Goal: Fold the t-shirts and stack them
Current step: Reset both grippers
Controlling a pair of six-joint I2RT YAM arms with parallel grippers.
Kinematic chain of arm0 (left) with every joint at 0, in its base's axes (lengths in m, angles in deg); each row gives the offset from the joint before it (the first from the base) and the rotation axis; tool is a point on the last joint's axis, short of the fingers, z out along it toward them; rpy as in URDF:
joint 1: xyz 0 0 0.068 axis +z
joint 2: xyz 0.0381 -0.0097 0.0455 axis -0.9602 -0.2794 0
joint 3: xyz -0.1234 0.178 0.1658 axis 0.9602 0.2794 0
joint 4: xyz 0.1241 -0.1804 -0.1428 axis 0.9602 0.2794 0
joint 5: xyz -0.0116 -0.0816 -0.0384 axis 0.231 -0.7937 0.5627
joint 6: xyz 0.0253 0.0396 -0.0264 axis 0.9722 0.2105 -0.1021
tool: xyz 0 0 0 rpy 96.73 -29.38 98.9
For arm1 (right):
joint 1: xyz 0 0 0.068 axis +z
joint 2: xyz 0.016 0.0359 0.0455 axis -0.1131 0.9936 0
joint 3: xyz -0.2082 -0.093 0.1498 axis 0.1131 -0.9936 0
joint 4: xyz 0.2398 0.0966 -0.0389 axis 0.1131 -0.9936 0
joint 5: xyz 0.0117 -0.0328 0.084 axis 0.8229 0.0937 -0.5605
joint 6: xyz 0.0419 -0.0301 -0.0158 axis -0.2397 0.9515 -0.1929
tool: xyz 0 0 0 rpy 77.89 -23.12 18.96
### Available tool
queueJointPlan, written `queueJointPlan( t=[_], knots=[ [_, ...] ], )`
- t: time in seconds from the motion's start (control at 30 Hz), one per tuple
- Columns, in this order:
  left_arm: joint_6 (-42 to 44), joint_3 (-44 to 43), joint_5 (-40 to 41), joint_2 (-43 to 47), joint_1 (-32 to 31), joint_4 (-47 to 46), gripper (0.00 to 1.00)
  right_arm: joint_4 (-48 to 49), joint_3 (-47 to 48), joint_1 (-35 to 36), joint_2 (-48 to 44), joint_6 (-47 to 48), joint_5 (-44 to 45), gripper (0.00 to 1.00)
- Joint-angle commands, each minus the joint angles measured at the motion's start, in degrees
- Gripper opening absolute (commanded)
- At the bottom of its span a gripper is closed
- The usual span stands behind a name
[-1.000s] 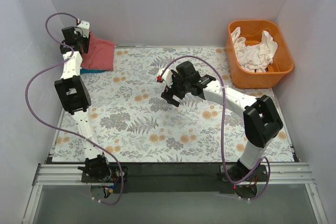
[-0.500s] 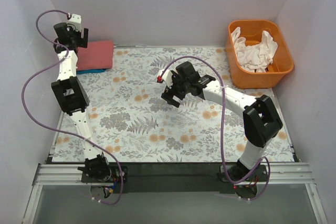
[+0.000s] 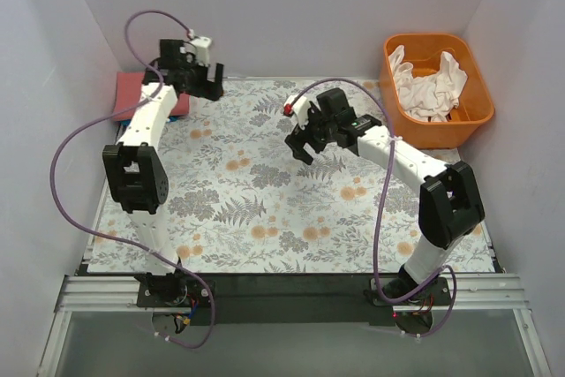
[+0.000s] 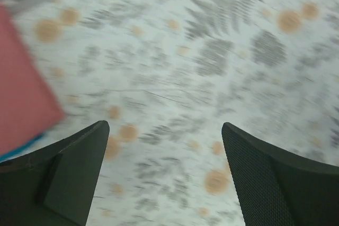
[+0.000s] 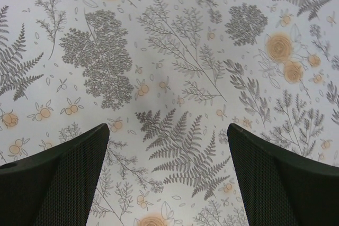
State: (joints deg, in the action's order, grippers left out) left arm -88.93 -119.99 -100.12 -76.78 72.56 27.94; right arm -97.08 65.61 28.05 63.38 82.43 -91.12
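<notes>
Top view: I see rose-red shirt folded flat at far left corner of table, partly behind left arm. Left wrist view shows thin edge of blue shirt peeking out under red one. Left claw hangs just right of pile, fingers wide apart, holding nothing. Right claw hangs over middle of flowery table, fingers wide apart too, nothing in it. Orange tub with white cloths sits far right.
</notes>
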Motion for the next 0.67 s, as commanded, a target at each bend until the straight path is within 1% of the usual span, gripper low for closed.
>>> queueJointPlan(
  t=[0.0, 0.03, 0.07, 0.1, 0.13, 0.2, 0.23, 0.27, 0.33, 0.37, 0.43, 0.47, 0.57, 0.63],
  knots=[
    [-6.17, 8.41, -2.64, 7.58, -7.99, 6.48, 0.88, -1.14, -1.17, -5.08, -6.09, -3.09, -2.19, 0.98],
    [-7.06, 13.74, -3.09, 9.07, -9.32, 6.31, 0.88, -1.32, -2.23, -6.15, -6.98, -4.22, -2.46, 0.98],
    [-7.76, 16.49, -3.18, 11.52, -11.94, 5.35, 0.88, -1.40, -3.80, -7.29, -8.99, -4.67, -2.81, 0.98],
    [-9.59, 19.13, -3.09, 12.94, -13.10, 4.64, 0.88, -1.75, -6.69, -9.65, -10.14, -4.67, -3.25, 0.99],
    [-10.57, 24.64, -2.74, 14.26, -14.33, 3.85, 0.88, -1.93, -8.63, -10.72, -11.28, -4.85, -3.43, 0.98],
    [-12.07, 29.50, -2.74, 17.50, -17.22, 2.45, 0.89, -2.37, -11.89, -13.52, -14.70, -4.68, -3.69, 0.98],
    [-13.29, 31.53, -2.22, 18.48, -18.20, 2.00, 0.89, -3.07, -15.65, -14.23, -15.94, -4.41, -3.69, 0.98],
    [-13.74, 35.90, -2.12, 19.71, -19.43, 0.96, 0.89, -3.16, -17.42, -14.68, -18.73, -3.63, -3.52, 0.98],
    [-15.14, 39.53, -1.77, 22.96, -20.23, -0.28, 0.89, -3.69, -23.03, -15.56, -21.65, -2.92, -3.08, 0.98],
    [-15.59, 42.77, -1.60, 23.93, -20.49, -0.81, 0.89, -3.69, -25.07, -15.65, -24.71, -2.66, -2.82, 0.99],
    [-16.29, 45.25, -1.42, 26.57, -20.93, -1.69, 0.89, -3.69, -29.89, -15.82, -27.71, -2.48, -2.46, 0.98],
    [-17.08, 46.30, -0.99, 27.10, -21.02, -1.95, 0.89, -3.69, -31.14, -15.82, -30.60, -2.56, -2.46, 0.98],
    [-18.40, 49.47, 0.15, 30.00, -22.16, -3.79, 0.89, -3.52, -34.74, -15.82, -35.53, -3.09, -2.11, 0.98],
    [-19.80, 51.41, 2.00, 32.36, -22.17, -4.85, 0.89, -3.43, -35.63, -15.82, -37.39, -3.44, -1.41, 0.98]
  ],
)
